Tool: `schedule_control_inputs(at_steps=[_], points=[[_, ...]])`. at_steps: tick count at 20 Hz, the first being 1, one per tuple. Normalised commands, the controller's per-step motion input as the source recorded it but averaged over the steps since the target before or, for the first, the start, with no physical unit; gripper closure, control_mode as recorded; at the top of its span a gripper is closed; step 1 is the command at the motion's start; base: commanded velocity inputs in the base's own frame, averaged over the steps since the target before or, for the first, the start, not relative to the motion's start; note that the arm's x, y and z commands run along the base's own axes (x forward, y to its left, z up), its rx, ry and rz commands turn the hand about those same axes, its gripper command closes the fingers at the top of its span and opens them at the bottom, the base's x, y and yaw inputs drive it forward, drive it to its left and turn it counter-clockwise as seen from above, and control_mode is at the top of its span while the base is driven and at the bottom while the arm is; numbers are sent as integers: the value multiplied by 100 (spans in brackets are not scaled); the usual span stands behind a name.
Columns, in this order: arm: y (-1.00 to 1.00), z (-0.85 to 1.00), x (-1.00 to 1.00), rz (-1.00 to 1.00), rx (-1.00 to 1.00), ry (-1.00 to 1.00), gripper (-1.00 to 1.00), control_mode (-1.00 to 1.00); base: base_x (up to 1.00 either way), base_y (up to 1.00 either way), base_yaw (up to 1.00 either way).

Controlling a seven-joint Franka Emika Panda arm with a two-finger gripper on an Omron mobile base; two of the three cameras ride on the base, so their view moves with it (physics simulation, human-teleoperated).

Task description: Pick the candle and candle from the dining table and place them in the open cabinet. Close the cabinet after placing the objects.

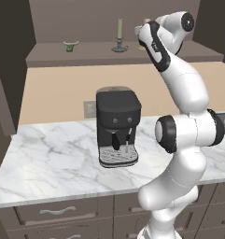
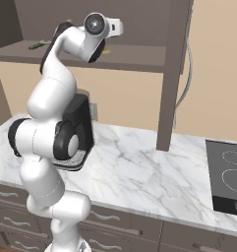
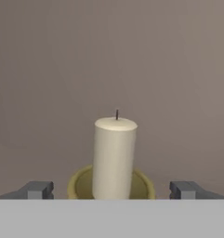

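Candle [image 3: 114,158] looks set in the cabinet [image 1: 109,53]; gripper [image 3: 112,189] wide open, empty. Next probably back out.

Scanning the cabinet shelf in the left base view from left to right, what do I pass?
small green-handled peeler → olive-beige candle on its dark dish base → the robot's wrist and hand, which cover whatever stands behind them.

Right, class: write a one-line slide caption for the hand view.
Open pincer facing an upright cream candle in its yellow holder.
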Motion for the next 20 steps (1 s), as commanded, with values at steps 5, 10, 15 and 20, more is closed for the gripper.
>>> schedule_control_inputs(at_steps=[5, 10, 15, 20], points=[[0, -4, -24, -6, 0, -7, -100, -100, 0, 0, 0], [-3, 0, -25, -10, 0, -2, -100, -100, 0, 0, 0], [-6, 2, -29, -13, 4, 0, -100, -100, 0, 0, 0], [-1, 3, -37, -10, 0, 0, -100, -100, 0, 0, 0]])
